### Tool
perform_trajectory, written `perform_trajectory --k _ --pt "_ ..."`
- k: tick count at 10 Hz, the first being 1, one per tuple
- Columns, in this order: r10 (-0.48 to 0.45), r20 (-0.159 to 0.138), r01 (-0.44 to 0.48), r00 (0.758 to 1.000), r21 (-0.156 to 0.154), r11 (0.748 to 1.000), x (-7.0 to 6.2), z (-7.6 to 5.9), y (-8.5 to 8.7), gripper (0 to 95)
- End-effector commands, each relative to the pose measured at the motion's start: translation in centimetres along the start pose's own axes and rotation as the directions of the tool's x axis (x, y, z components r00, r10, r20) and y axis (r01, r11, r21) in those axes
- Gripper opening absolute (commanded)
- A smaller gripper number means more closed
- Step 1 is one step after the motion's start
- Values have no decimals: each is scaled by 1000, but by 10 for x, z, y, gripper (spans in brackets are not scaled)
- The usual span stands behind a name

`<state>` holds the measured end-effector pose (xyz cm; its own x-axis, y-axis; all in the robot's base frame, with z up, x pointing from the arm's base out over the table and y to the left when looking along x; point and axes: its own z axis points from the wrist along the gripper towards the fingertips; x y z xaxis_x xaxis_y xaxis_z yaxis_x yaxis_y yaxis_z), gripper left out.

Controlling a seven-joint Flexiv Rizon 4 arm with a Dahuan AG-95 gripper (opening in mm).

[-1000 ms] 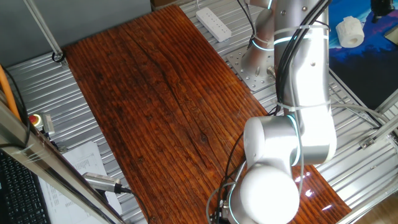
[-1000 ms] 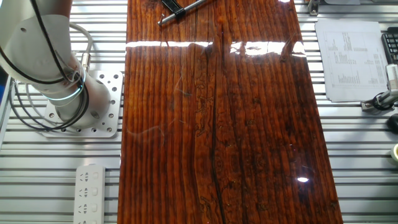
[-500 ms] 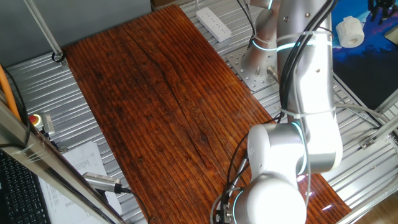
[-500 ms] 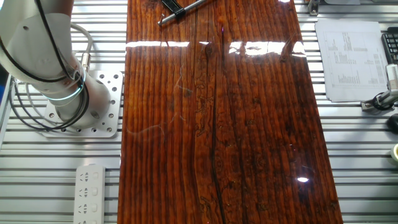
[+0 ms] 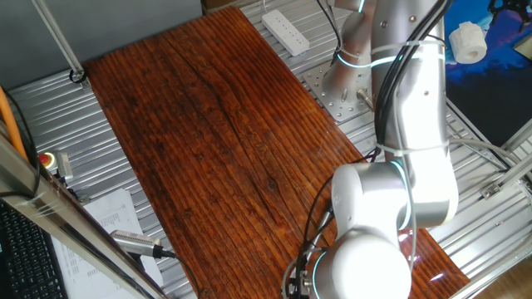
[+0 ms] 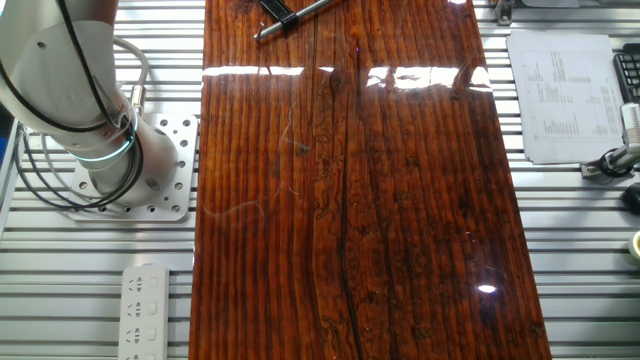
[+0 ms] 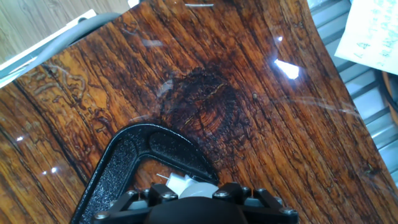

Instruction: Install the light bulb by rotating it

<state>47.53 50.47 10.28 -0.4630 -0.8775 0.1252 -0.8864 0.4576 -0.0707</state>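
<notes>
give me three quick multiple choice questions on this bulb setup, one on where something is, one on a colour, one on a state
1. In the other fixed view, where is the power strip?
A. on the wooden board
B. on the metal slats beside the wooden board
C. on the printed sheet

2. What colour is the clamp in the hand view?
A. black
B. red
C. yellow

3. In the hand view, the light bulb is:
A. lying far off on the wood
B. low in the frame, mostly hidden by the hand
C. missing

Key: 1 B, the strip lies by the arm's base; 2 A, textured black; 3 B, only a white sliver shows.
</notes>
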Motion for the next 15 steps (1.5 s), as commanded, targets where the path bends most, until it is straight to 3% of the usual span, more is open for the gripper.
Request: perform_trajectory --k 1,10,15 --pt "-1 -5 1 1000 0 1000 -1 0 0 570" --pt "-13 -12 13 1000 3 1000 2 0 -5 570" --pt "-2 -29 1 1000 -14 1000 -3 2 -9 570"
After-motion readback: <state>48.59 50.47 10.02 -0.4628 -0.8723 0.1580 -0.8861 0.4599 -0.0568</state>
